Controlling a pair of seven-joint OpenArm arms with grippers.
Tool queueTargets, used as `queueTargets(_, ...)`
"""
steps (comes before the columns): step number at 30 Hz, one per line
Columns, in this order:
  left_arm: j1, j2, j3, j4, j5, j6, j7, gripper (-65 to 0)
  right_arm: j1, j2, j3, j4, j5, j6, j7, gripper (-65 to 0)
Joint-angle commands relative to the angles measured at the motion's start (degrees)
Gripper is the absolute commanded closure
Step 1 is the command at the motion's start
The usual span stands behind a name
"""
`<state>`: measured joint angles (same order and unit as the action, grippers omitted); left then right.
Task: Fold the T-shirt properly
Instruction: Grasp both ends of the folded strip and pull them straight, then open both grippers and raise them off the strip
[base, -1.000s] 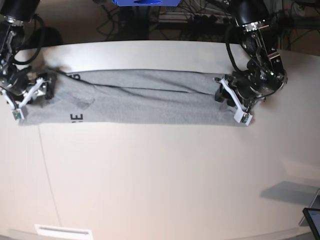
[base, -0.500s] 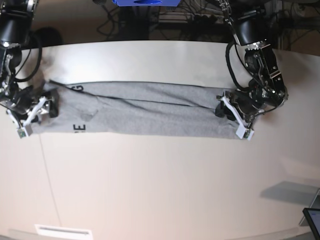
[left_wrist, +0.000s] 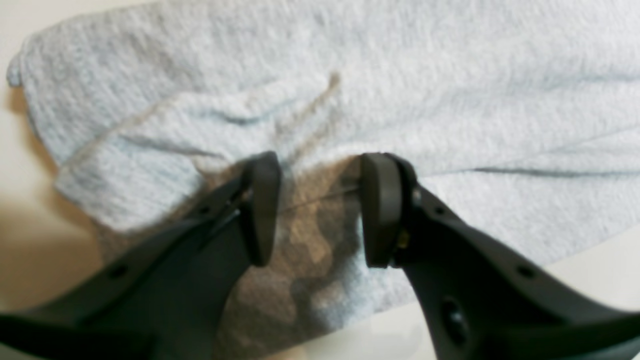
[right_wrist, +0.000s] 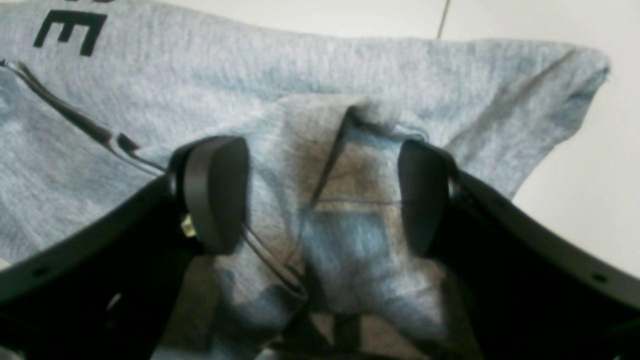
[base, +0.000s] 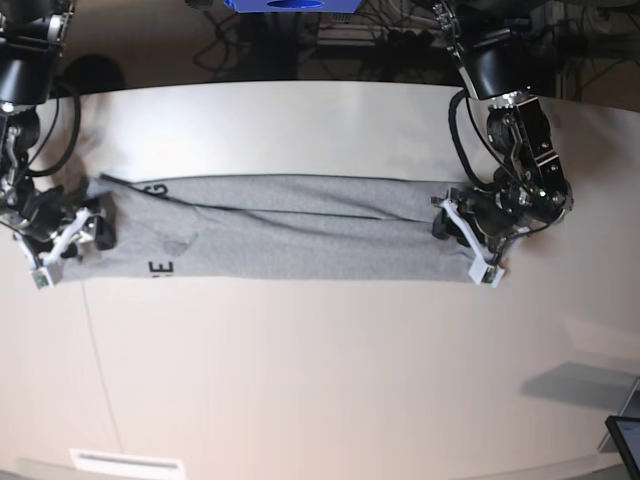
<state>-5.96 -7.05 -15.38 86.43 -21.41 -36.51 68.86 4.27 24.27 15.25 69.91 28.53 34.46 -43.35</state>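
Note:
The heather-grey T-shirt (base: 290, 235) lies as a long narrow band across the white table (base: 320, 380), with black lettering (base: 160, 268) near its left end. My left gripper (base: 466, 240) stands over the band's right end. In the left wrist view its fingers (left_wrist: 320, 210) are apart, with T-shirt cloth (left_wrist: 450, 90) lying between them. My right gripper (base: 65, 245) is at the band's left end. Its jaws (right_wrist: 320, 195) are wide apart around a raised fold of the T-shirt (right_wrist: 300, 65), beside a black letter E (right_wrist: 67, 32).
A dark screen corner (base: 625, 440) pokes in at the front right edge. A white label (base: 125, 462) sits at the front left. A blue object (base: 290, 5) and cables lie behind the table's far edge.
Both grippers and the T-shirt have shifted toward the table's front. The band keeps about the same shape and width, and the jaws' spacing looks unchanged.

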Motion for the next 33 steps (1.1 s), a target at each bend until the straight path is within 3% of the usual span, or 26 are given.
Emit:
queueTargets(1,0.11,-0.73,-0.23,0.82,2.82,0.34,2.3,-26.9,0.25,0.91,0.27,0.29,-1.15,-0.74,-1.88,-45.6)
queueTargets(15,0.29,-0.73,-0.76,5.65,2.82,0.34,2.57,-27.0,-1.42,1.53,0.62,9.52,-1.06,-0.74,-1.97,-45.4)
queueTargets(27,0.02,-0.64,-1.11,19.54,2.99,0.34,5.21,-27.0,-1.5,1.62,4.23,17.08,-1.06,-0.74,-3.28,-45.4)
queueTargets(33,1.96,-1.0,-12.27,22.97,3.17,0.51,4.68,-27.0,-3.7,0.21,4.23,27.72,-0.71,-0.66,-3.99,-45.4)
